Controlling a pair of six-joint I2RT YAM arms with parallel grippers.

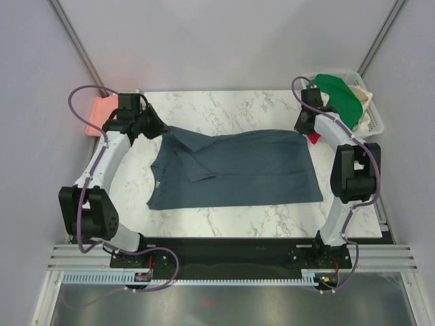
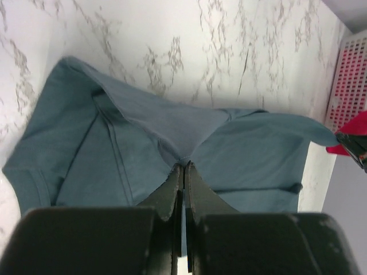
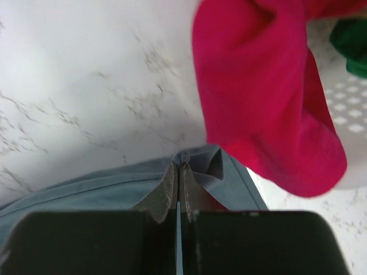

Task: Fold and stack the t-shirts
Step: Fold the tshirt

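- Top external view first: the dark slate-blue t-shirt (image 1: 238, 170) lies spread across the marble table (image 1: 224, 109), and I hold its two far corners, left gripper (image 1: 158, 128) at one and right gripper (image 1: 304, 129) at the other.
- Both pairs of fingers are pressed together on a pinch of blue cloth, and each wrist view shows fabric bunched right at the tips.
- My read is that the far edge goes over toward the near hem. To do it well I should lift both corners level and in step, with the cloth taut between them so the rumpled left side flattens.
- Only the overhead view shows the salmon-pink t-shirt (image 1: 100, 114), lying off the far-left corner.
- Only the right wrist view shows how close the red garment (image 3: 264, 97) hangs to my pinch. It may be touching the blue cloth, but I can't tell, so I should pull clear of it.
- Left wrist view shows the folded-over creases sharply, while from overhead they are just a darker flap.
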